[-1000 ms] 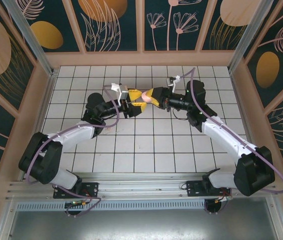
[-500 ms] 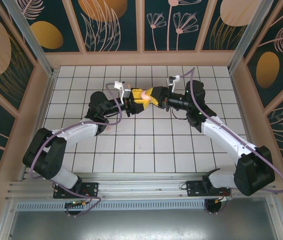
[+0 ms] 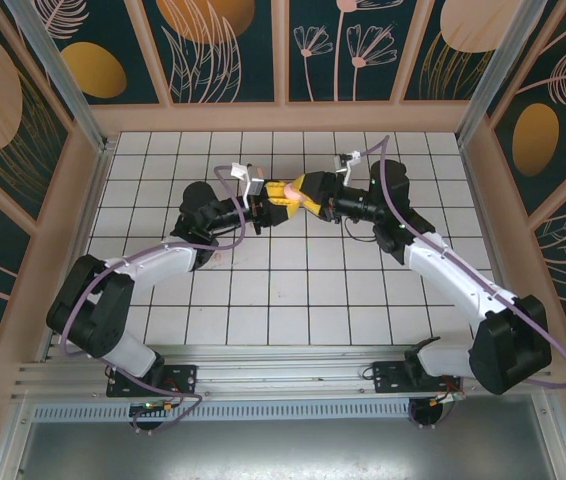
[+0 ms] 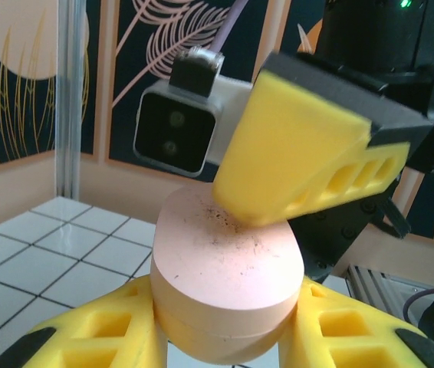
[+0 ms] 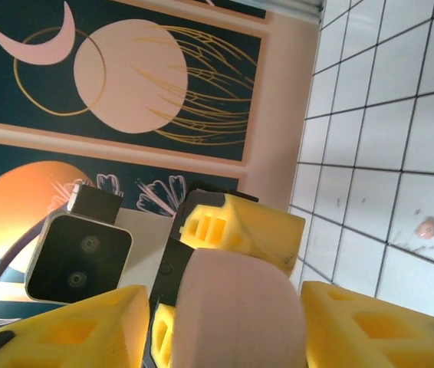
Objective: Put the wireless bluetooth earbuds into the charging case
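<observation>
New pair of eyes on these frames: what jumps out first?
The left claw and right claw meet nose to nose above the far middle of the tiled table. The left one clamps a closed pink charging case, and one yellow finger of the right one rests on its top. In the right wrist view, a tiny pink stain marks a tile.

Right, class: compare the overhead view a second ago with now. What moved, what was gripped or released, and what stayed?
The left gripper edged rightward and has closed on the pink charging case. The right gripper barely shifted and now looks open around it, so the case seems handed over. The pink stain on the tiles stayed put.
</observation>
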You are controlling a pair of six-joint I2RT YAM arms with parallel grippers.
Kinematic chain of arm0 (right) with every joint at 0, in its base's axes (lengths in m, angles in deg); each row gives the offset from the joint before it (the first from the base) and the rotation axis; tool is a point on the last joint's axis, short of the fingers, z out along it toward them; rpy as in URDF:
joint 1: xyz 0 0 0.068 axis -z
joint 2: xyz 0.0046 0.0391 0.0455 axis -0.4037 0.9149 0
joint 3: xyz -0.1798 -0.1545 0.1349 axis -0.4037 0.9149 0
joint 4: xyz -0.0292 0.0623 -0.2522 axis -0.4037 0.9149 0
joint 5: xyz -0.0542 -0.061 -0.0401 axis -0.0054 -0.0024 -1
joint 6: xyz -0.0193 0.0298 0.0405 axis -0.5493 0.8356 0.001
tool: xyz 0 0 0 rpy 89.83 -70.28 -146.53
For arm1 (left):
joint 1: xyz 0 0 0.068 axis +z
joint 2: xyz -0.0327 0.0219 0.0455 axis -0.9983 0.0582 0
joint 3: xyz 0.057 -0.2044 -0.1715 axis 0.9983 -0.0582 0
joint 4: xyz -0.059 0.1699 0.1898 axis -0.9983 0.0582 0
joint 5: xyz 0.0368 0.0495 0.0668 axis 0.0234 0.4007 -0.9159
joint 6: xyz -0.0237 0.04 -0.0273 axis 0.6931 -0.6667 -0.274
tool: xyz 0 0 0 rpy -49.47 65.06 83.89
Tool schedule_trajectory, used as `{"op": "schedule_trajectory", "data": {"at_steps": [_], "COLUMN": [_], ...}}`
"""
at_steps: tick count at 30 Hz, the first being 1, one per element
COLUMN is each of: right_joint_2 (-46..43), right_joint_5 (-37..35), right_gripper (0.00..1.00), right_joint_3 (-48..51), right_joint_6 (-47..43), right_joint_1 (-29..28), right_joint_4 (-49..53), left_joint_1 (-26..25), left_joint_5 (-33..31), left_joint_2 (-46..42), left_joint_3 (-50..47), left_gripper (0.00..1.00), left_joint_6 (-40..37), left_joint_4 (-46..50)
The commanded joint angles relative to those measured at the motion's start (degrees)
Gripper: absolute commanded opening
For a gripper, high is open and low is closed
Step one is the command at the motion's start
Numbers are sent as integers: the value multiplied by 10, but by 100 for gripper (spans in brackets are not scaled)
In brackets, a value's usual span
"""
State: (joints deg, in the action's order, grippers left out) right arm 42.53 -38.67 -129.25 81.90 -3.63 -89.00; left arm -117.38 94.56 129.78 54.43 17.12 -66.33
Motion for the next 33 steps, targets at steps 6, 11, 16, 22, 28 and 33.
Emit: {"op": "schedule_trajectory", "data": {"at_steps": [6,11,16,22,28,33], "right_joint_2": [-67,-111,-131,-118,-102,-87], "right_joint_5": [-39,-106,-107,-104,-67,-29], "right_gripper": [67,67,64,58,60,61], "right_joint_3": [-106,-107,-90,-115,-114,-111], "right_joint_6": [-236,-326,-395,-478,-502,-499], "right_joint_1": [10,12,8,-21,-36,-47], "right_joint_4": [212,278,297,350,342,321], "left_joint_1": [12,18,22,23,24,23], "left_joint_5": [61,59,51,45,55,65], "left_joint_2": [-62,-97,-132,-165,-167,-159], "left_joint_3": [28,17,14,18,20,14], "left_gripper": [25,25,24,24,24,24], "left_joint_6": [-32,-58,-97,-129,-108,-97], "left_joint_4": [114,169,251,320,313,303]}}
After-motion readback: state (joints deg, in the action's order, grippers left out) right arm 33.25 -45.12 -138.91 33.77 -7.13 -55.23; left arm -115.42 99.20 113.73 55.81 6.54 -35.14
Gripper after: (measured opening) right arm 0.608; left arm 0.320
